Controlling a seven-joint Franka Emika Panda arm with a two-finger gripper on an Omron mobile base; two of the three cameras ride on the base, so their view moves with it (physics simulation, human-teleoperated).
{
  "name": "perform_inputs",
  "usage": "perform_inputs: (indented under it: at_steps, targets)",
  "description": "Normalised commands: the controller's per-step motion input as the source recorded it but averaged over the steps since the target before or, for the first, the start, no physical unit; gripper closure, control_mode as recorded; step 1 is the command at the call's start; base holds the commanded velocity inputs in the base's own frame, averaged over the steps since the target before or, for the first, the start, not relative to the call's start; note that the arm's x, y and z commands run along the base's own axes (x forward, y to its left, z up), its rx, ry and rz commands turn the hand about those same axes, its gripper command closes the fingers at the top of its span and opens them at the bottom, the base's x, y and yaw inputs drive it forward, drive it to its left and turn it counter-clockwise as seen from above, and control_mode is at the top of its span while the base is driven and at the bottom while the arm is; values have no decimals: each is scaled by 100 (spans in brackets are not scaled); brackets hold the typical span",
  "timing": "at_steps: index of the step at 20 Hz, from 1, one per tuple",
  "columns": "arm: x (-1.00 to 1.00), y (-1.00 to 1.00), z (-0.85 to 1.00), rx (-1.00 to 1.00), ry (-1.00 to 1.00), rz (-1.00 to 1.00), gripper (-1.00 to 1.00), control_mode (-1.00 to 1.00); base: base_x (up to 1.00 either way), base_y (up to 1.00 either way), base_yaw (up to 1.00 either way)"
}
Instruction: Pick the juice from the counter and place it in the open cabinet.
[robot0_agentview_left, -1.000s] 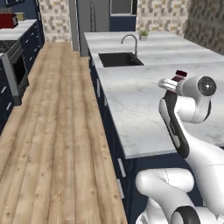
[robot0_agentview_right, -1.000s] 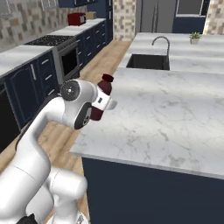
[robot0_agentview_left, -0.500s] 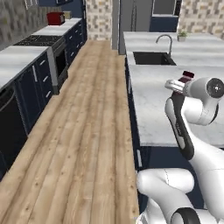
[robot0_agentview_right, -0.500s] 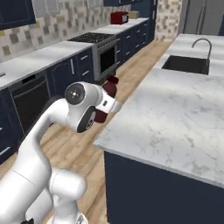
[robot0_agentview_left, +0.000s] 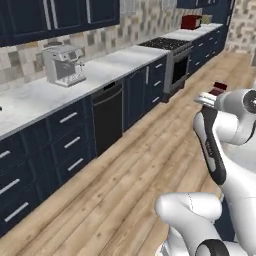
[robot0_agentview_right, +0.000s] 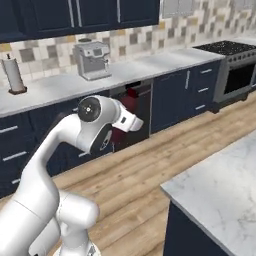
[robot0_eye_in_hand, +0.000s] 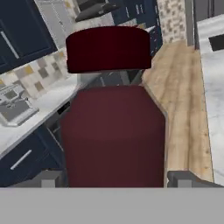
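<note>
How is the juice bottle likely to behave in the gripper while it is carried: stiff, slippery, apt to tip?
The juice bottle looks rigid, so it should hold its shape. Its smooth maroon sides could be slippery against the fingers. Slim with a narrower cap, it may tip easily once set down.

In the left base view only the red cap of the juice (robot0_agentview_left: 218, 88) showed, at the right edge above the white arm that hid its body. In the right base view the gripper covered the middle of the bottle (robot0_agentview_right: 126, 111). In the hand view its base and the fingers (robot0_eye_in_hand: 188, 179) were cut off at the bottom.
</note>
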Motion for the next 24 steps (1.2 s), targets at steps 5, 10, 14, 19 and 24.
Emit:
perform_inputs:
  at_steps: [5,10,14,19,24]
  targets:
    - [0,0,0,0,0,0,100,100,0,0,63]
    - [0,0,0,0,0,0,100,100,1,0,55]
    - [0,0,0,0,0,0,100,100,5,0,52]
    - [0,0,0,0,0,0,100,100,74,-10,50]
    - [0,0,0,0,0,0,100,100,95,-54,34]
